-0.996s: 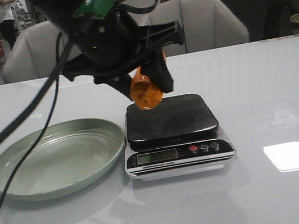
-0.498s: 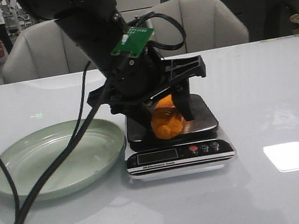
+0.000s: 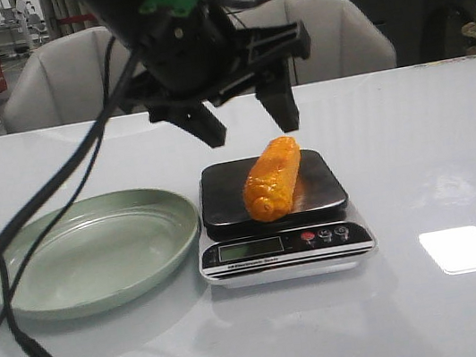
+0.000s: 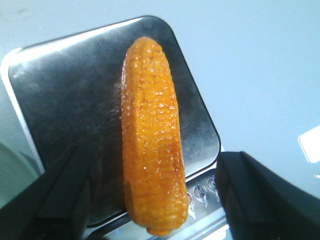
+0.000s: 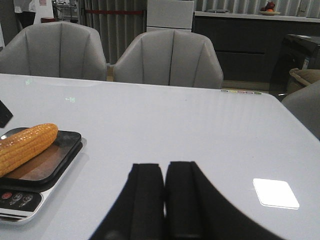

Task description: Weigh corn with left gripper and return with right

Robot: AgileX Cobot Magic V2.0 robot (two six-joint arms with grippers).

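OK, front: corn (image 3: 272, 178) lies on scale (image 3: 285, 245) platform, left gripper (image 3: 248, 127) above at 12 o'clock, fingers wide, clear of cob; green plate (image 3: 87, 254) at 9. Left wrist: cob between spread fingers (image 4: 260, 197), untouched. Right wrist: right gripper (image 5: 164, 197) fingers pressed together, empty, well apart from scale.
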